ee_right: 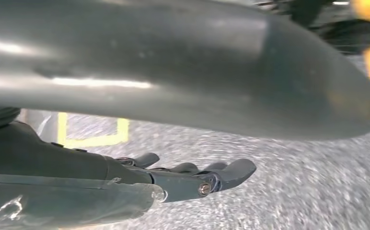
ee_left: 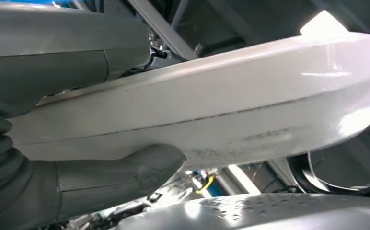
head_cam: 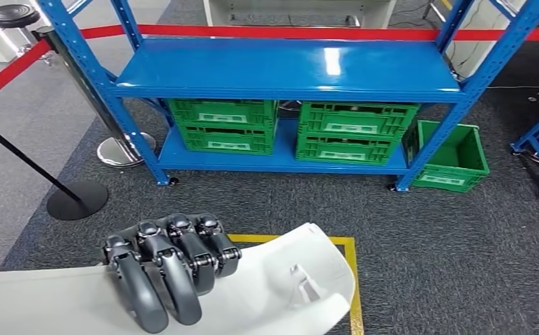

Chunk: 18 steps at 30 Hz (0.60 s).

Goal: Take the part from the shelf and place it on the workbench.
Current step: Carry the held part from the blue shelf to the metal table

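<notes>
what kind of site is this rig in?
Likely a workshop or warehouse test bay: blue steel shelving holding green plastic crates, a red barrier belt on stanchions, and yellow floor tape on grey carpet.

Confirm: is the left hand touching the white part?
Touching. In the head view the left hand curls its fingers over the white part; the left wrist view shows its thumb pressed against the underside.

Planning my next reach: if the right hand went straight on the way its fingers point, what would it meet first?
Nothing close: the right hand has its fingers stretched out over grey carpet, and the way ahead looks free as far as the right wrist view shows. Depth is unclear.
</notes>
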Each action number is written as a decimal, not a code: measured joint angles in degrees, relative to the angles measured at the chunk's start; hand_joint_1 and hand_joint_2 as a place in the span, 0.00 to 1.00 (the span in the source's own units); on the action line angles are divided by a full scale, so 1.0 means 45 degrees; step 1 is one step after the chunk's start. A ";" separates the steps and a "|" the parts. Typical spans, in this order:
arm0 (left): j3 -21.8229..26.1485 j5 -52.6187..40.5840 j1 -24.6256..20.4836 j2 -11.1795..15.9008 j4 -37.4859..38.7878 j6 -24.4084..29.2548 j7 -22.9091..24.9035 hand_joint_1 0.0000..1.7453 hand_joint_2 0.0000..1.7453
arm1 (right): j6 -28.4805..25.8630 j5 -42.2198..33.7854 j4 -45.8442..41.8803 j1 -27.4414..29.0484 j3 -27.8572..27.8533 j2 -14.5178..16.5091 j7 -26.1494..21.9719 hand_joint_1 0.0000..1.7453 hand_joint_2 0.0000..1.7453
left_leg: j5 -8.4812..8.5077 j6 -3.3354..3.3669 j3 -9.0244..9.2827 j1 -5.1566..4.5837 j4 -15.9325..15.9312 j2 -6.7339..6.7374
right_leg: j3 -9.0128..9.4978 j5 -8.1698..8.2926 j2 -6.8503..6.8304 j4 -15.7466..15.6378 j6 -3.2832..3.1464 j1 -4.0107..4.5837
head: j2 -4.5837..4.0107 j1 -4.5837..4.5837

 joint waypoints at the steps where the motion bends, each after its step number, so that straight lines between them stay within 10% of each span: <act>1: -0.0018 0.0035 -0.0002 0.0009 0.0000 -0.0005 0.0000 1.00 1.00 | -0.0052 -0.0151 -0.0004 -0.0013 -0.0130 0.0002 -0.0133 0.00 0.00 | 0.0014 -0.0055 -0.0020 -0.0028 0.0015 0.0046 | -0.0016 -0.0005 0.0051 -0.0044 -0.0142 0.0028 | 0.0000 -0.0032; 5: -0.0056 0.0396 -0.0004 0.0050 0.0012 -0.0165 0.0000 1.00 1.00 | 0.0059 -0.0574 -0.0012 -0.0015 -0.0601 -0.0018 -0.0502 0.00 0.00 | -0.0458 -0.0310 -0.0309 0.0043 0.0616 -0.0186 | -0.0177 0.0141 0.0348 -0.0070 -0.0528 0.0013 | 0.0000 -0.0110; 8: -0.0056 0.0369 0.0042 0.0087 0.0029 -0.0219 0.0000 1.00 1.00 | 0.0257 -0.0690 -0.0053 -0.0063 -0.0817 -0.0096 -0.0832 0.00 0.00 | -0.1736 -0.0403 -0.1496 0.0087 0.3066 -0.0576 | -0.0395 0.0274 0.0617 -0.0074 -0.0663 0.0019 | 0.0000 -0.0182; 10: -0.0051 0.0251 0.0076 0.0103 0.0058 -0.0225 0.0000 1.00 1.00 | 0.0594 -0.0800 -0.0079 -0.0042 -0.0928 -0.0226 -0.0961 0.00 0.00 | -0.1806 -0.0361 -0.1890 0.0090 0.3808 -0.0621 | -0.0531 0.0372 0.0836 -0.0069 -0.0658 0.0026 | 0.0000 -0.0204; 14: -0.0046 0.0141 0.0082 0.0108 0.0083 -0.0240 0.0000 1.00 1.00 | 0.0963 -0.0963 -0.0119 -0.0027 -0.1154 -0.0466 -0.0990 0.00 0.00 | -0.0332 -0.0213 -0.0472 0.0140 0.1022 -0.1153 | -0.0675 0.0553 0.1328 -0.0045 -0.0498 0.0020 | 0.0000 -0.0233; 18: -0.0042 -0.0090 0.0057 0.0098 0.0092 -0.0367 0.0000 1.00 1.00 | 0.0956 -0.1291 -0.0154 0.0028 -0.1402 -0.0553 -0.0889 0.00 0.00 | -0.0095 -0.0040 -0.0163 0.0122 0.0185 -0.1298 | -0.0843 0.0772 0.1635 -0.0145 -0.0180 -0.0029 | 0.0005 -0.0238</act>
